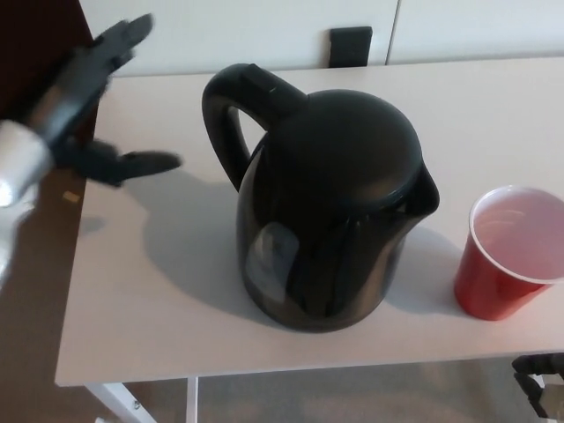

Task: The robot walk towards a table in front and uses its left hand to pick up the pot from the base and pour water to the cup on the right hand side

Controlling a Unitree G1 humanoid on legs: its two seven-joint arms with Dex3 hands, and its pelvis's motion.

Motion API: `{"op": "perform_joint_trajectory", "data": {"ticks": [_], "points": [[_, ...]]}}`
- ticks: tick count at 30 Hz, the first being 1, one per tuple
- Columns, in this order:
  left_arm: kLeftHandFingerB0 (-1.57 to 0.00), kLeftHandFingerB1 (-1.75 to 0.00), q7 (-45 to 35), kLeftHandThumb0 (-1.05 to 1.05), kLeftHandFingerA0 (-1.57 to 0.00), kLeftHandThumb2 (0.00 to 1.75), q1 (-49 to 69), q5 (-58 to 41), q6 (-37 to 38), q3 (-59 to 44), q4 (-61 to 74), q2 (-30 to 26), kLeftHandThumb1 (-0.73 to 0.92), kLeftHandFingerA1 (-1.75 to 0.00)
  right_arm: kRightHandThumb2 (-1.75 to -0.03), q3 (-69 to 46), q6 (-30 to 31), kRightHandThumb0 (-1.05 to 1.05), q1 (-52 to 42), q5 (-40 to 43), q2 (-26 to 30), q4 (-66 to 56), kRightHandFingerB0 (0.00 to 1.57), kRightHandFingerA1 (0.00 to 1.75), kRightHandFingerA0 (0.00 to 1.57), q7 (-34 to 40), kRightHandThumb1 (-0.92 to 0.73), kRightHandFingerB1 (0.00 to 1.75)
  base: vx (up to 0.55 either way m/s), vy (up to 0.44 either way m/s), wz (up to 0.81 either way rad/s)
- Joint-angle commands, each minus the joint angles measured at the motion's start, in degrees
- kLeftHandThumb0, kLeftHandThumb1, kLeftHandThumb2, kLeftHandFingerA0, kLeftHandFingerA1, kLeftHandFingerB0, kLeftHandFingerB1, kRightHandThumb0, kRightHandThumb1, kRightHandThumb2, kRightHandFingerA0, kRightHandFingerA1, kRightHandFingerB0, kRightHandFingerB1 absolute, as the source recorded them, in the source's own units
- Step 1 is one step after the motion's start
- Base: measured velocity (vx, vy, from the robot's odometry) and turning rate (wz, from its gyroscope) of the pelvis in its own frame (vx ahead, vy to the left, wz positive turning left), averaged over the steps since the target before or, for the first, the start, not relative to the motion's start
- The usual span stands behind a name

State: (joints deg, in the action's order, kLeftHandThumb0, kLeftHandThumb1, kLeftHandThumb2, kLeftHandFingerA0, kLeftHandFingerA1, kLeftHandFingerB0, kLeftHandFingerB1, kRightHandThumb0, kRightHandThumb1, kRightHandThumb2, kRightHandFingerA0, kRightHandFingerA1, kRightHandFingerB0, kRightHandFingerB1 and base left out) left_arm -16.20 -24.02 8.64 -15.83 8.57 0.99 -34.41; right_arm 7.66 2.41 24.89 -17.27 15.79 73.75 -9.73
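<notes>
Black pot (330,211) stands mid-table, handle turned toward our left hand (84,115), which hovers beside it, fingers spread, holding nothing. Red cup (507,256) stands at right.

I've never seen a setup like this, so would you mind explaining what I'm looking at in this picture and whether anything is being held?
This is the view from a camera on a humanoid robot's head, looking down at a white table. The blurred black shape at upper left is the robot's left hand, fingers spread, holding nothing and apart from the kettle. A black kettle stands mid-table, handle toward that hand. To its right stands a red cup, upright. The small dark part at the bottom right corner may belong to the robot's right side; I cannot tell more.
</notes>
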Motion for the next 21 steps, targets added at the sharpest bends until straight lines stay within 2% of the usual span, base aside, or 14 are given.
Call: {"op": "perform_joint_trajectory", "data": {"ticks": [1, 2, 3, 5, 9, 10, 11, 12, 13, 16, 18, 19, 20, 21], "points": [[0.0, 0.0, -17.5, -0.76, 0.0, 0.56, 22.7, -17.3, 2.6, -25.4, 4.9, -9.1, 0.51, 0.0, -0.65, -0.6, -1.5, -0.52, -3.5, 0.9, 1.2, 0.4, 0.2, 0.61, 0.22, 0.4, -0.87, 0.49, 0.0, 0.0, 0.0], [0.0, 0.0, -17.9, -0.76, 0.0, 0.56, 24.7, -18.5, 2.4, -28.4, 4.4, -8.7, 0.51, 0.0, -0.65, -0.7, -1.6, -0.52, -3.7, 1.0, 1.2, 0.2, 0.2, 0.61, 0.22, 0.5, -0.87, 0.49, 0.0, 0.0, 0.0], [0.0, 0.0, -16.7, -0.71, 0.0, 0.7, 28.3, -19.7, 3.7, -33.3, 2.2, -6.6, 0.41, 0.0, -0.63, -2.4, -2.0, -0.51, -4.2, 2.5, 1.0, -0.3, 0.23, 0.63, 0.23, 2.0, -0.82, 0.5, 0.0, 0.0, 0.0], [0.0, 0.0, -9.9, -0.63, 0.0, 0.67, 33.4, -20.4, 6.5, -40.9, -5.2, -1.0, 0.41, 0.0, -0.64, -4.9, -3.8, -0.54, -5.7, 4.6, 0.6, -1.3, 0.17, 0.67, 0.21, 4.6, -0.79, 0.49, 0.0, 0.0, 0.0], [0.0, 0.0, -5.8, -0.64, 0.0, 0.72, 40.0, -20.6, 6.6, -45.3, -11.4, 4.4, 0.4, -0.08, -0.63, -6.3, -4.1, -0.47, -8.7, 5.3, 0.5, -1.3, 0.18, 0.66, 0.22, 4.8, -0.83, 0.48, 0.0, 0.0, 0.0], [0.0, -0.03, -6.0, -0.56, 0.0, 0.55, 42.5, -20.1, 6.7, -45.3, -12.2, 5.3, 0.48, -0.18, -0.63, -6.5, -4.8, -0.46, -10.9, 5.4, 0.6, -1.2, 0.16, 0.65, 0.21, 4.9, -0.84, 0.48, 0.0, 0.0, 0.0], [0.0, -0.03, -6.1, -0.56, 0.0, 0.55, 43.2, -20.0, 6.8, -45.3, -12.5, 5.6, 0.48, -0.18, -0.63, -6.6, -5.0, -0.46, -11.6, 5.4, 0.6, -1.2, 0.16, 0.65, 0.21, 4.9, -0.84, 0.48, 0.0, 0.0, 0.0], [0.0, -0.03, -6.1, -0.6, 0.0, 0.72, 46.1, -19.9, 9.7, -45.4, -17.2, 7.7, 0.39, -0.14, -0.64, -6.5, -5.7, -0.47, -13.7, 4.9, 0.9, -0.8, 0.2, 0.66, 0.25, 6.0, -0.83, 0.47, 0.0, 0.0, 0.0], [0.0, -0.05, -6.0, -0.59, 0.0, 0.72, 47.8, -19.6, 12.3, -45.5, -21.7, 9.2, 0.39, -0.15, -0.63, -7.4, -6.4, -0.46, -15.9, 5.4, 0.8, -0.4, 0.19, 0.62, 0.21, 6.3, -0.82, 0.46, 0.0, 0.0, 0.0], [0.0, -0.13, -4.7, -0.57, 0.0, 0.75, 48.9, -17.5, 17.0, -44.4, -29.6, 10.8, 0.41, -0.2, -0.63, -8.3, -6.5, -0.49, -19.2, 5.5, 0.6, 0.6, 0.22, 0.65, 0.22, 7.1, -0.83, 0.49, 0.0, 0.0, 0.0], [0.0, -0.24, -2.4, -0.56, 0.0, 0.84, 48.4, -14.3, 17.6, -41.6, -35.7, 10.9, 0.5, -0.33, -0.64, -9.1, -6.1, -0.49, -21.3, 5.9, 0.3, 1.5, 0.22, 0.59, 0.21, 5.9, -0.84, 0.49, 0.0, 0.0, 0.0], [0.0, -0.24, -2.3, -0.56, 0.0, 0.84, 47.9, -13.5, 18.1, -40.5, -38.7, 10.9, 0.5, -0.33, -0.64, -9.5, -6.1, -0.49, -22.1, 6.2, 0.2, 1.7, 0.22, 0.59, 0.21, 5.3, -0.84, 0.49, 0.0, 0.0, 0.0], [0.0, -0.26, -1.6, -0.55, 0.0, 0.86, 47.4, -12.1, 18.8, -38.9, -41.5, 10.9, 0.53, -0.35, -1.0, -9.7, -5.9, -0.51, -22.9, 6.0, -0.2, 1.8, 0.27, 0.59, 0.22, 6.6, -0.59, 0.58, 0.0, 0.0, 0.0], [0.0, -0.28, -1.4, -0.57, 0.0, 0.89, 47.3, -10.9, 18.8, -37.3, -42.4, 11.1, 0.57, -0.3, -0.65, -9.4, -5.7, -0.46, -23.6, 5.5, -0.3, 1.9, 0.27, 0.53, 0.24, 6.9, -0.88, 0.45, 0.0, 0.0, 0.0]]}}
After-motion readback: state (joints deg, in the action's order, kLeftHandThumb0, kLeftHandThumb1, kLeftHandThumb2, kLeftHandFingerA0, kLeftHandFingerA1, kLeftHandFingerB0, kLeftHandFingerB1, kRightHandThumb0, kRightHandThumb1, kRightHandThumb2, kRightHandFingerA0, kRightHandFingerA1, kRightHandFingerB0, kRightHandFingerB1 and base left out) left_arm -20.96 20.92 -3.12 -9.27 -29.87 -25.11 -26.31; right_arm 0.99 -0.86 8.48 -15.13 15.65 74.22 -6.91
